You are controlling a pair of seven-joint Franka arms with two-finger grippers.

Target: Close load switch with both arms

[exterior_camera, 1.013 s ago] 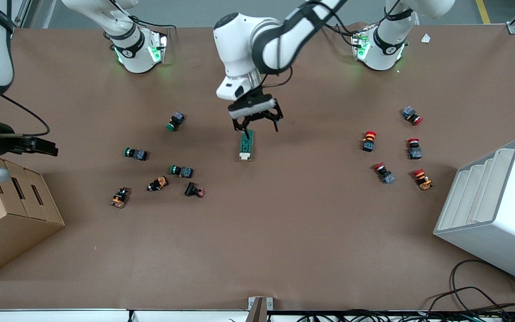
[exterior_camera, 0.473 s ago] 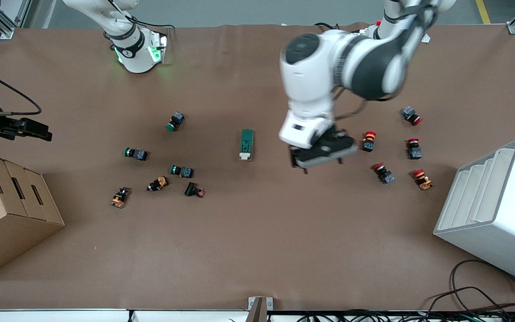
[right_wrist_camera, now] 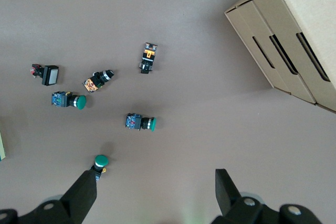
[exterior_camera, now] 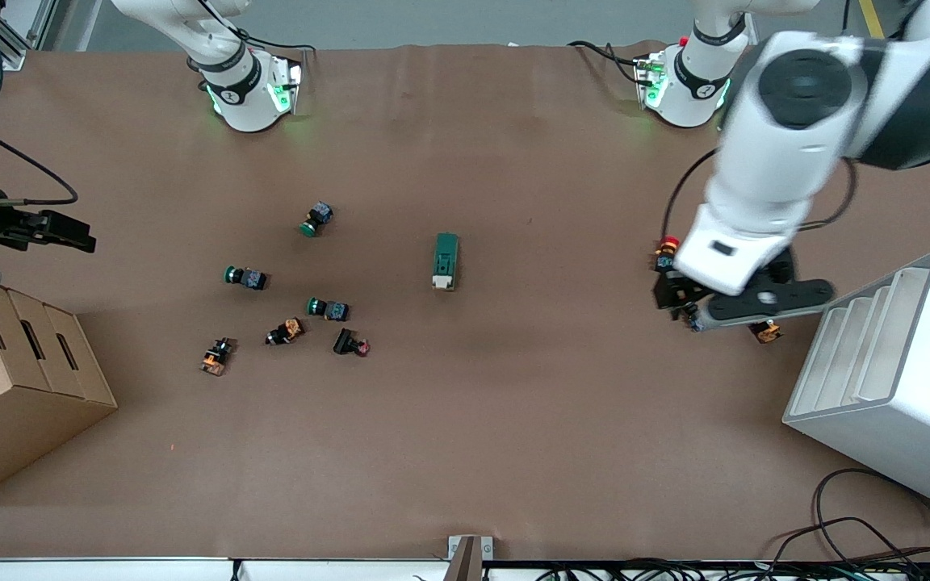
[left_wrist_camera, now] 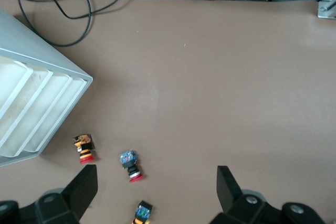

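Observation:
The load switch (exterior_camera: 446, 261), a dark green block with a white tab at the end nearer the front camera, lies alone on the brown table's middle; a sliver of it shows at the edge of the right wrist view (right_wrist_camera: 1, 148). My left gripper (exterior_camera: 735, 303) is open and empty, up over the red push buttons (left_wrist_camera: 129, 163) toward the left arm's end of the table, well away from the switch. In the left wrist view (left_wrist_camera: 156, 187) its jaws stand wide apart. My right gripper (exterior_camera: 77, 238) is open and empty, held over the table's edge by the cardboard box; in the right wrist view (right_wrist_camera: 153, 192) it is above a green push button (right_wrist_camera: 100, 161).
Several green, orange and black push buttons (exterior_camera: 328, 308) lie toward the right arm's end. A cardboard box (exterior_camera: 13, 379) stands at that end, also seen in the right wrist view (right_wrist_camera: 294, 35). A white slotted rack (exterior_camera: 893, 371) stands at the left arm's end. Cables (exterior_camera: 860, 532) lie near it.
My left gripper has left the load switch and swung toward the left arm's end, over the red buttons. The switch has not moved. The right gripper has shifted slightly.

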